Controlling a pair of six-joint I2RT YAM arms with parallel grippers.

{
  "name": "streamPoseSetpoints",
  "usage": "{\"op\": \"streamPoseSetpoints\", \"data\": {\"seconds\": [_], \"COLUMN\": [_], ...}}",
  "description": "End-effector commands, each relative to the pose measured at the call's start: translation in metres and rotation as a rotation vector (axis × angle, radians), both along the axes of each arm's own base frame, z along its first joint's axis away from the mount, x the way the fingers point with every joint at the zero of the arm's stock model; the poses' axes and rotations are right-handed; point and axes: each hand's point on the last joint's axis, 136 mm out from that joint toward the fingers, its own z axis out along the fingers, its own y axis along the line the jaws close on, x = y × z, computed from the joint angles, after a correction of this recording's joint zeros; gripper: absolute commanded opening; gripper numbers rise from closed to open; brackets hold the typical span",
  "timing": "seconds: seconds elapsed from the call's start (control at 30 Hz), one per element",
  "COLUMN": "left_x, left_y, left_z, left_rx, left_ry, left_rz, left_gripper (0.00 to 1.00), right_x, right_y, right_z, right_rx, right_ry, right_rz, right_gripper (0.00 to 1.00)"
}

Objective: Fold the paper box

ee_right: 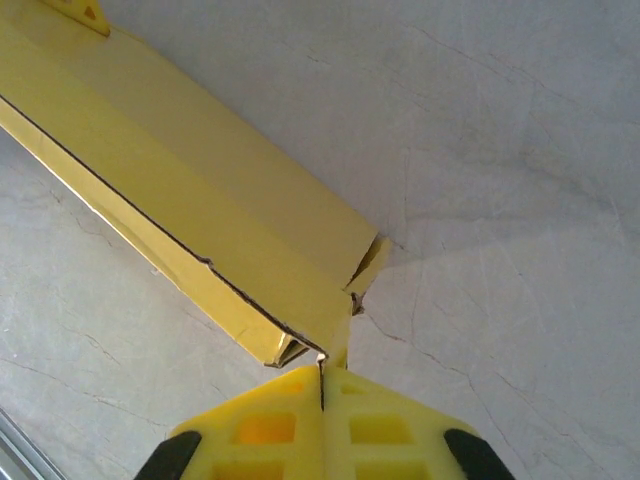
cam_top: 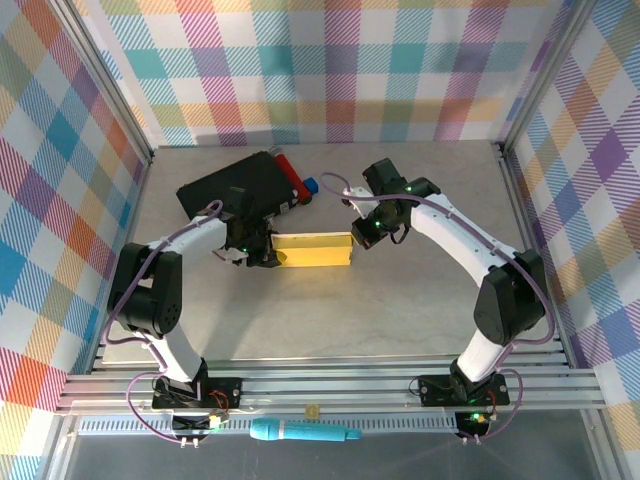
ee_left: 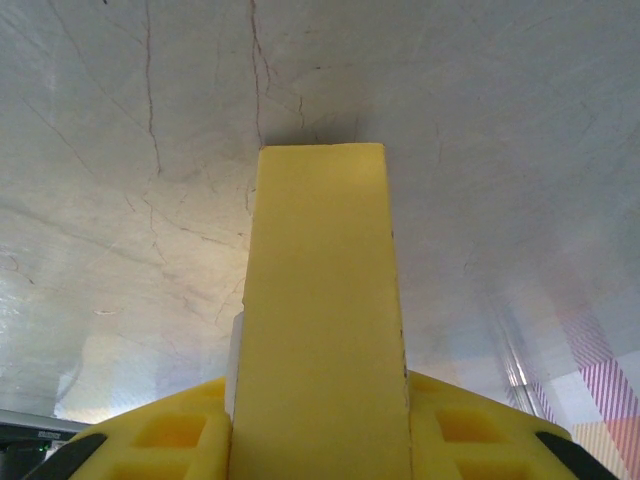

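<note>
**Mid-table: yellow box held at both ends**

At the middle of the grey, veined table sits the thin yellow cardboard paper box. It is long and flat-sided with sharp creases, and its seam gapes slightly at the right end. The left gripper is clamped across its left end. The right gripper pinches a thin end flap. Open surface lies in front and to the right. The black rectangular case sits close behind-left.
</note>
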Motion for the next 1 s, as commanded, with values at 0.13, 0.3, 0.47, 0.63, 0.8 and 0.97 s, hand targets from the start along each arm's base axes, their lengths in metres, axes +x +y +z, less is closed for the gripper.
{"op": "streamPoseSetpoints", "data": {"seconds": [0.13,0.3,0.47,0.63,0.8,0.97], "left_x": [-0.004,0.001,0.003,0.006,0.009,0.012], "left_y": [0.016,0.018,0.027,0.031,0.029,0.027], "left_z": [-0.026,-0.029,-0.032,-0.031,-0.030,-0.025], "left_rx": [0.063,0.037,0.015,-0.001,-0.007,-0.008], "left_ry": [0.074,0.064,0.058,0.047,0.038,0.024], "left_rz": [0.048,0.064,0.078,0.073,0.054,0.063], "left_gripper": [0.27,0.36,0.39,0.41,0.37,0.37], "right_x": [-0.002,-0.001,0.001,0.002,0.004,0.004], "right_y": [0.008,0.007,0.009,0.011,0.014,0.017], "right_z": [0.004,0.002,0.001,0.002,0.005,0.004], "right_rx": [0.011,-0.002,0.002,0.009,0.020,0.034], "right_ry": [0.051,0.095,0.116,0.122,0.129,0.152], "right_rz": [-0.025,-0.078,-0.101,-0.104,-0.114,-0.145], "right_gripper": [0.00,0.00,0.00,0.00,0.00,0.00]}}
